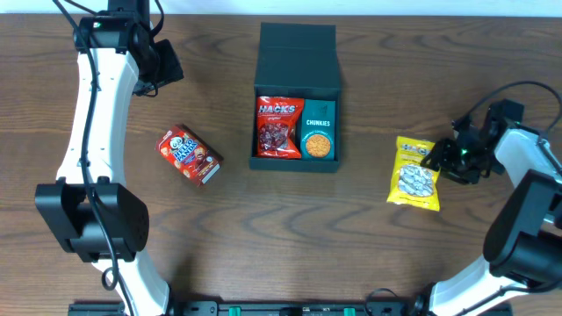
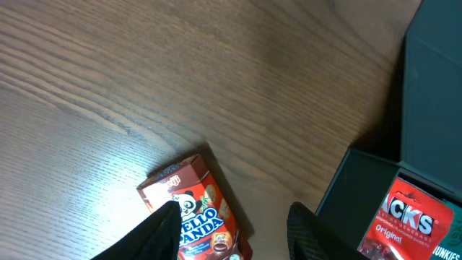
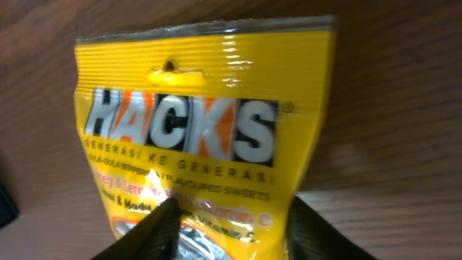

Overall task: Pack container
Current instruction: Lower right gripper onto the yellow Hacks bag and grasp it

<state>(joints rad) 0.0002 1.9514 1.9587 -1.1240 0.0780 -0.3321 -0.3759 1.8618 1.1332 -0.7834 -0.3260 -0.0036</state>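
The container [image 1: 295,163] is a dark teal box at the table's middle, with its flap lid [image 1: 299,53] open to the back. Inside lie a red Hacks bag [image 1: 278,127] and a teal Chunkies carton [image 1: 318,132]. A red Hello Panda box [image 1: 189,155] lies left of it. My left gripper [image 1: 165,66] is open, raised, with the Hello Panda box [image 2: 189,206] between and below its fingers [image 2: 234,231]. A yellow Hacks bag [image 1: 414,173] lies to the right. My right gripper [image 1: 439,156] is open, and its fingers [image 3: 232,224] straddle the yellow bag [image 3: 209,123].
The container's dark wall [image 2: 354,195] and the red Hacks bag [image 2: 404,217] show at the right of the left wrist view. The wood-grain table [image 1: 351,246] carries nothing else. Both arm bases stand at the front edge.
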